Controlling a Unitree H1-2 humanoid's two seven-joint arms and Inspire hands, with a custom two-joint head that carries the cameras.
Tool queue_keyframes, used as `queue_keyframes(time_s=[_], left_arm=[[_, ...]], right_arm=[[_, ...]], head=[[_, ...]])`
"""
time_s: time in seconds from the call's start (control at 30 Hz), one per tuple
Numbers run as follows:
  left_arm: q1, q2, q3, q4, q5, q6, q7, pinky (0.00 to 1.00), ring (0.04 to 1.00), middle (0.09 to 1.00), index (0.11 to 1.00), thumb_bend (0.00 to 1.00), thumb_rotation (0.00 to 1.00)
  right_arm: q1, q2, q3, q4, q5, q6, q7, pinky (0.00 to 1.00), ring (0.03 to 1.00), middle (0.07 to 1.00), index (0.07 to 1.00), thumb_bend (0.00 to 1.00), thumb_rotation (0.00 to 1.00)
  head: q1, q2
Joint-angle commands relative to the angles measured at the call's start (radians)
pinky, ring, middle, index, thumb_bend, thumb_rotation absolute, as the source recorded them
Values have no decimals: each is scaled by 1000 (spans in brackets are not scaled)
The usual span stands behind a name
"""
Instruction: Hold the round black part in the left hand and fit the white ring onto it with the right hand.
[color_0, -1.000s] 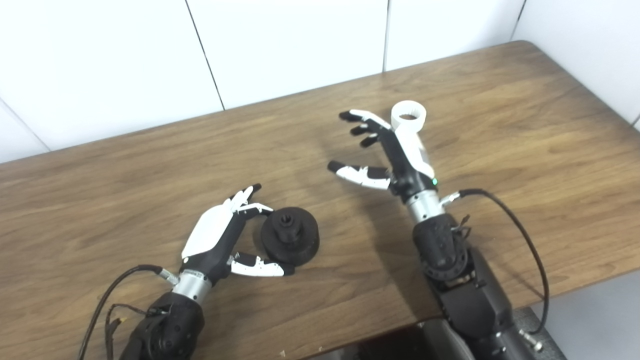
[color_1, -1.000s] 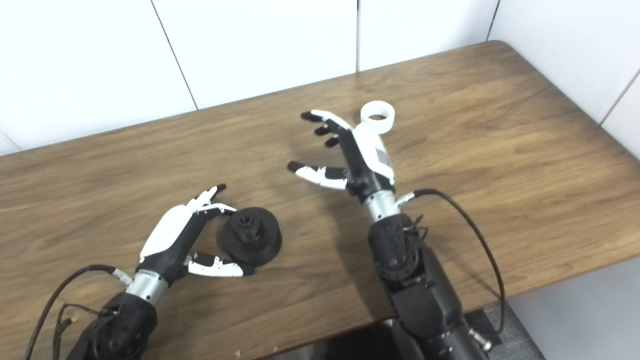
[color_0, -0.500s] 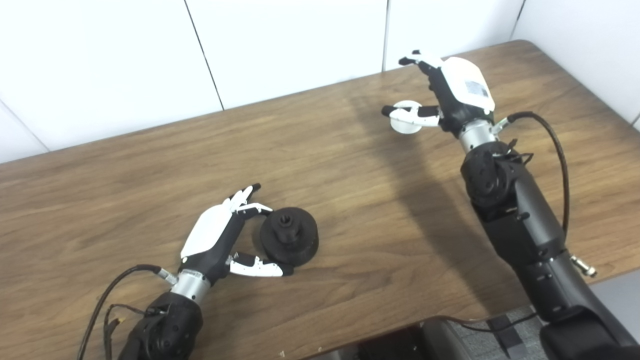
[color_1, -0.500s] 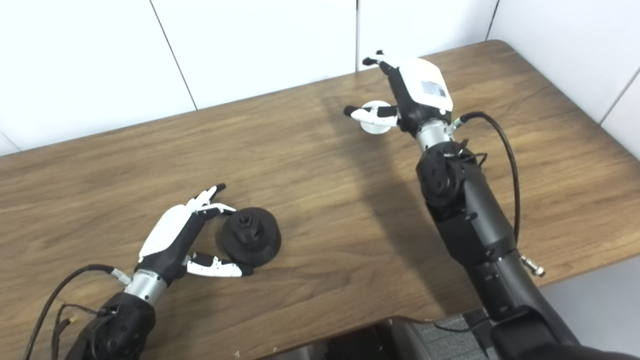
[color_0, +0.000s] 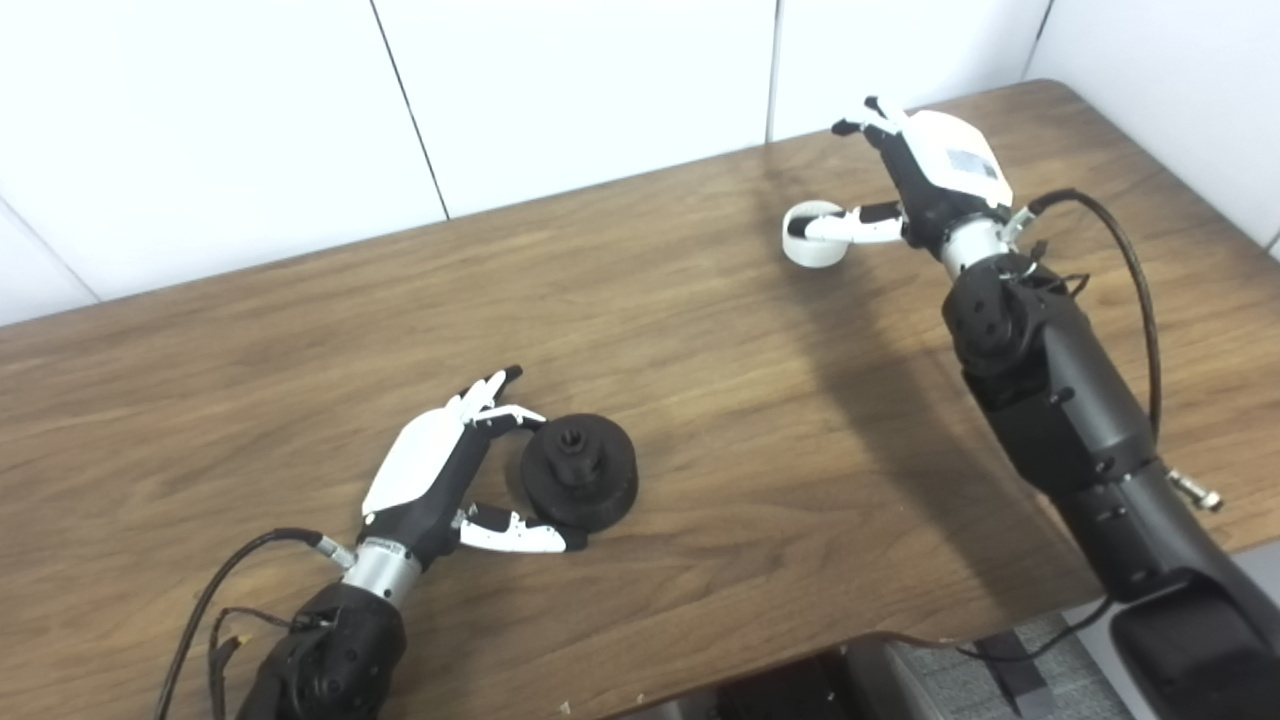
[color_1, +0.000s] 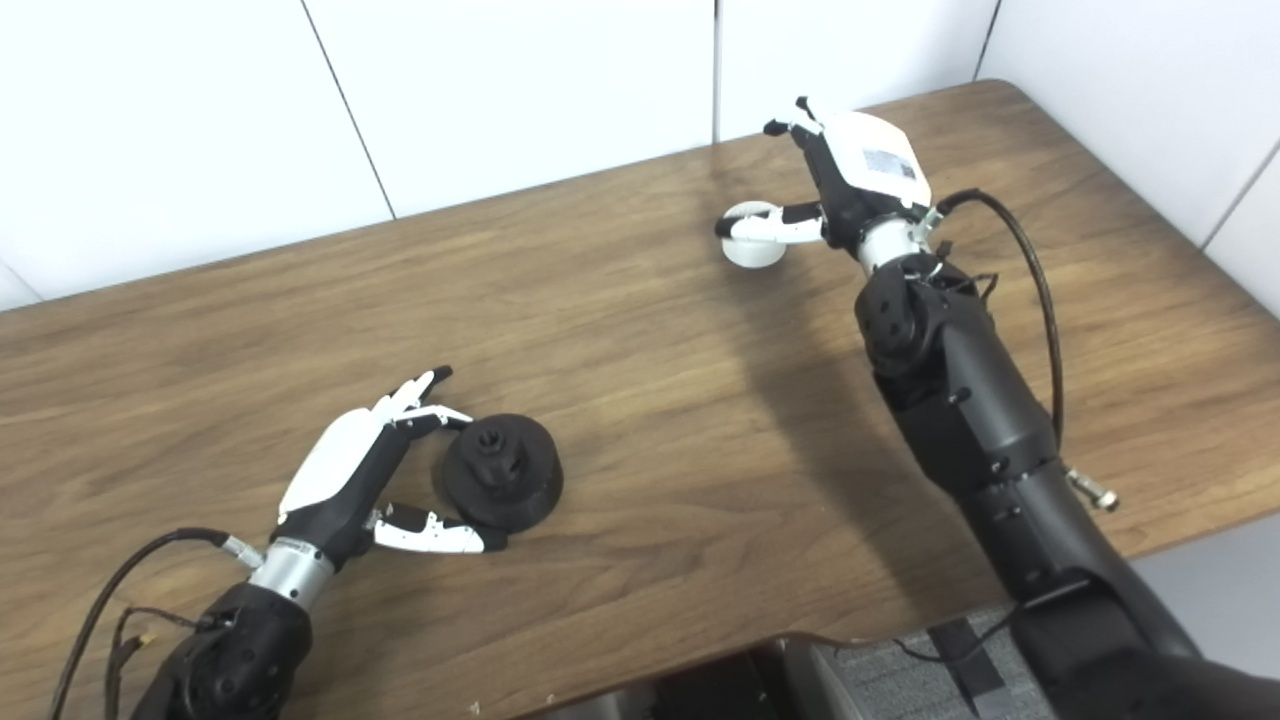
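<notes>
Right hand (color_0: 935, 170), fingers spread and holding nothing, thumb lying across the white ring (color_0: 812, 236) to take it; left hand (color_0: 440, 470) cups, unclosed, the round black part (color_0: 580, 473) well away on the table (color_0: 700, 400).

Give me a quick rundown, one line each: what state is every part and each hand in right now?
Round black part: lying flat on the table, hub facing up, no ring fitted.
White ring: on the table, not lifted, the right thumb lying over it.
Left hand: open, fingers and thumb bracketing the black part.
Right hand: open, reaching over the ring.
</notes>
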Motion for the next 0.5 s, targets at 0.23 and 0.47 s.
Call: queue_keyframes(time_s=[0.23, 0.47], left_arm=[[-22, 4, 11, -12, 5, -4, 3, 1000, 1000, 1000, 617, 938, 324], [-21, 0, 11, -15, 7, -2, 3, 1000, 1000, 1000, 618, 938, 323]], right_arm=[[-74, -61, 36, 34, 4, 45, 102, 822, 994, 1000, 932, 1000, 703], [-72, -57, 47, 67, 14, 43, 116, 824, 992, 1000, 929, 1000, 684]], head=[[10, 5], [19, 8]])
